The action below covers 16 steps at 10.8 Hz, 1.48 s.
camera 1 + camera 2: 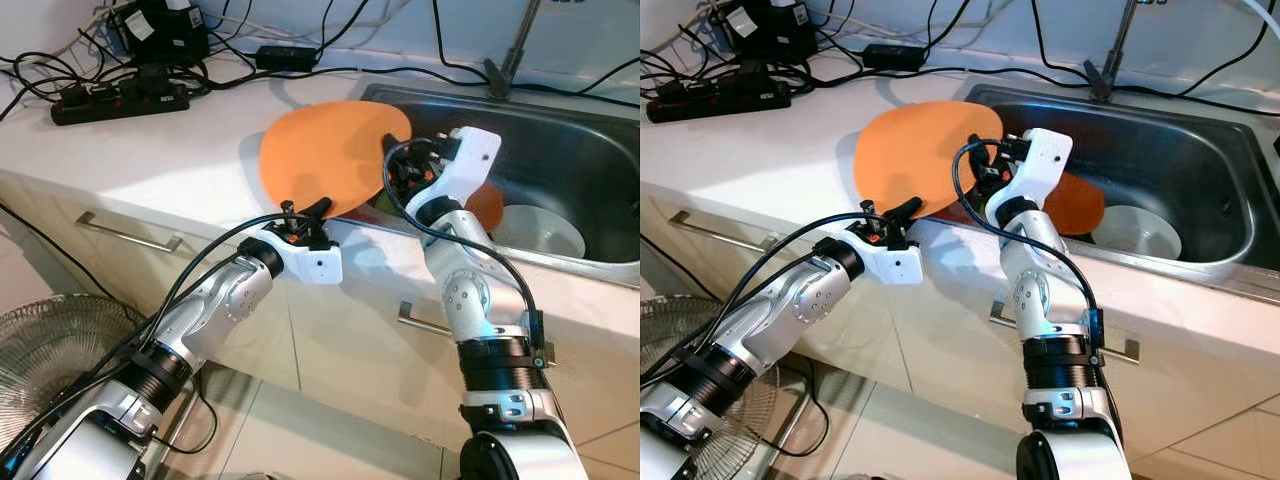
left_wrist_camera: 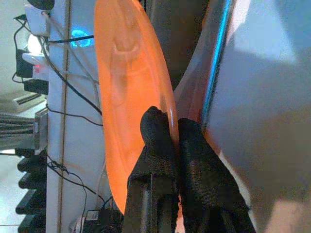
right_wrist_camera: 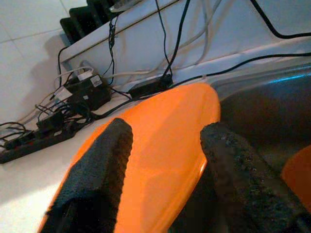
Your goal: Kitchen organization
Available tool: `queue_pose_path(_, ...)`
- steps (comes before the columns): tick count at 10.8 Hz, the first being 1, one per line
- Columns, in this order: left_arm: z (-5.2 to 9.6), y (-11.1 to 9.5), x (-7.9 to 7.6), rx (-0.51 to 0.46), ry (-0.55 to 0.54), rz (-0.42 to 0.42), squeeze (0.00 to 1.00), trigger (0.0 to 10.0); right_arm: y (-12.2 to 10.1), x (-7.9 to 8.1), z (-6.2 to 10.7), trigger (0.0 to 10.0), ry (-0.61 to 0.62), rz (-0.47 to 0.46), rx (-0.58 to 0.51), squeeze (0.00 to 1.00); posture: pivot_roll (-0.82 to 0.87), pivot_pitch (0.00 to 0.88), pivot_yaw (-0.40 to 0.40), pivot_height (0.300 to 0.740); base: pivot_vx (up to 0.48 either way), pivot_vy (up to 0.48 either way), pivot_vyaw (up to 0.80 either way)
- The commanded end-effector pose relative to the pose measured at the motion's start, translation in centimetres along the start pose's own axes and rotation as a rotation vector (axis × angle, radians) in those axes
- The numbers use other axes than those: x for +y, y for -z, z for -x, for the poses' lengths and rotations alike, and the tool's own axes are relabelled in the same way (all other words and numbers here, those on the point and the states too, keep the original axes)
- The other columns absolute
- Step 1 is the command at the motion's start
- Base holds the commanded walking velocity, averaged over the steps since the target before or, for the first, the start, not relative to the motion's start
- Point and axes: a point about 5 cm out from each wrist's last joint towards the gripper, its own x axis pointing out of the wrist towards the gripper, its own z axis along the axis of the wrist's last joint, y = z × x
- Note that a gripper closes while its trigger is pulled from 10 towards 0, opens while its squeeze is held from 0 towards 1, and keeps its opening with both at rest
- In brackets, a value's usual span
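**Orange plate pinched at the sink's left rim**

Left gripper (image 1: 318,207) clamped on the near edge of the orange plate (image 1: 330,150), both black fingers (image 2: 160,141) pressed together on the rim in the left wrist view. Plate held tilted over the white counter (image 1: 150,150), its far right part overhanging the left edge of the steel sink (image 1: 560,150). Right gripper (image 3: 165,141) just beside the plate's right side, over the sink's near left corner, its 2 fingers set apart with the plate's surface showing between them, no grip closed on it. Inside the sink: a second orange dish (image 1: 1075,203) just behind the right arm, and a white bowl (image 1: 1138,232) to its right. Far left on the counter, a black power strip (image 1: 120,103) among tangled cables. Faucet base (image 1: 500,72) at the sink's far edge. Floor fan (image 1: 50,345) at near left, beside the cabinet with drawer handle (image 1: 130,232).
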Motion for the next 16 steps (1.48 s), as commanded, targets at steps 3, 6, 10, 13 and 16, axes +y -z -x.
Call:
queue_pose_path(3, -0.2, 0.3, 2.5, 0.020, -0.095, -0.044, 0.00, 10.0, -1.0, -0.7, -0.4, 10.0, 0.042, 0.004, -0.014, 0.00, 0.17, 0.041, 0.014, 0.740, 0.000, 0.000, 0.00)
queue_pose_path(6, -0.4, -0.2, 2.9, 0.003, -0.126, -0.036, 0.00, 10.0, -0.3, -0.9, -0.4, 10.0, 0.057, -0.024, 0.024, 0.00, 0.17, 0.041, 0.010, 0.740, 0.000, 0.000, 0.00)
queue_pose_path(10, -0.5, -1.2, 3.0, -0.049, -0.141, -0.029, 0.00, 10.0, 1.3, -0.8, -0.5, 10.0, 0.063, -0.125, 0.112, 0.00, 0.17, 0.044, 0.008, 0.740, 0.000, 0.000, 0.00)
queue_pose_path(13, -0.5, -1.6, 2.9, -0.070, -0.137, -0.025, 0.00, 10.0, 1.8, -0.7, -0.5, 10.0, 0.064, -0.213, 0.141, 0.00, 0.17, 0.044, 0.007, 0.740, 0.000, 0.000, 0.00)
queue_pose_path(16, -0.6, -1.9, 2.5, -0.085, -0.125, -0.024, 0.00, 10.0, 1.7, -0.7, -0.6, 10.0, 0.070, -0.251, 0.139, 0.00, 0.18, 0.034, 0.007, 0.740, 0.000, 0.000, 0.00)
